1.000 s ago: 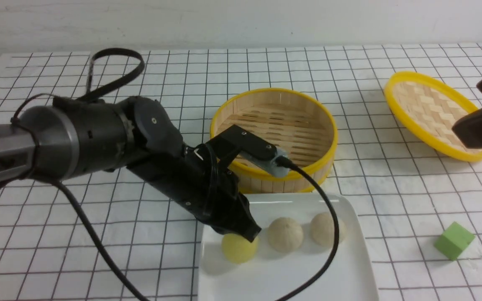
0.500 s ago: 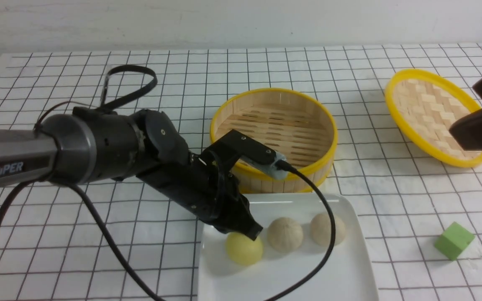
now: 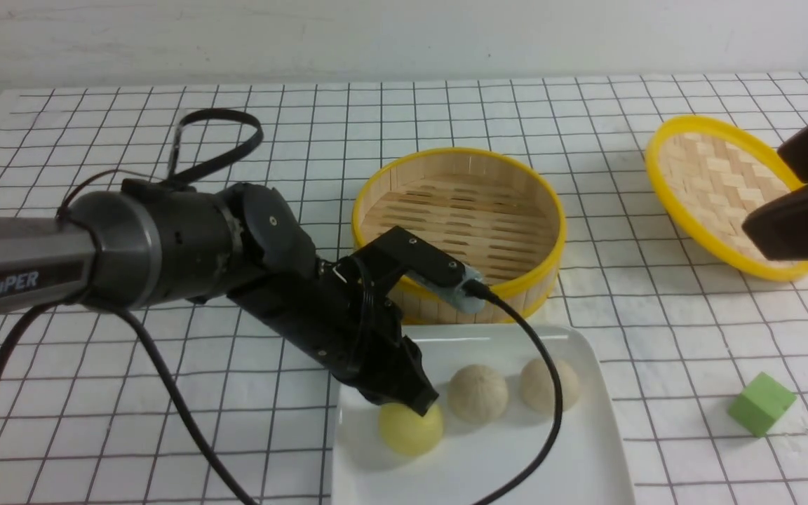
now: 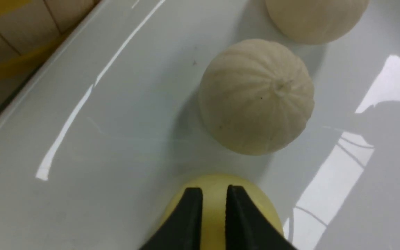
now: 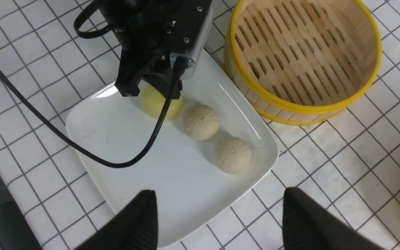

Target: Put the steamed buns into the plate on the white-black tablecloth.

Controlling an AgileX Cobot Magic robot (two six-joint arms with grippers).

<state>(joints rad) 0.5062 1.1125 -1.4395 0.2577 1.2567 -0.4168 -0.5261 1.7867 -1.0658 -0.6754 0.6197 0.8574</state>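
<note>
Left jaws just parted slightly; yellow bun [image 3: 411, 429] beneath freed onto plate [image 3: 590, 449], joining beige buns [image 3: 477, 394]. Right jaws wide apart. Task looks done.

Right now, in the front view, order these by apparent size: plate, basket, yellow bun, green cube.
1. Plate, nearest and cut off by the frame.
2. Basket.
3. Yellow bun and green cube: too alike to rank.
</note>
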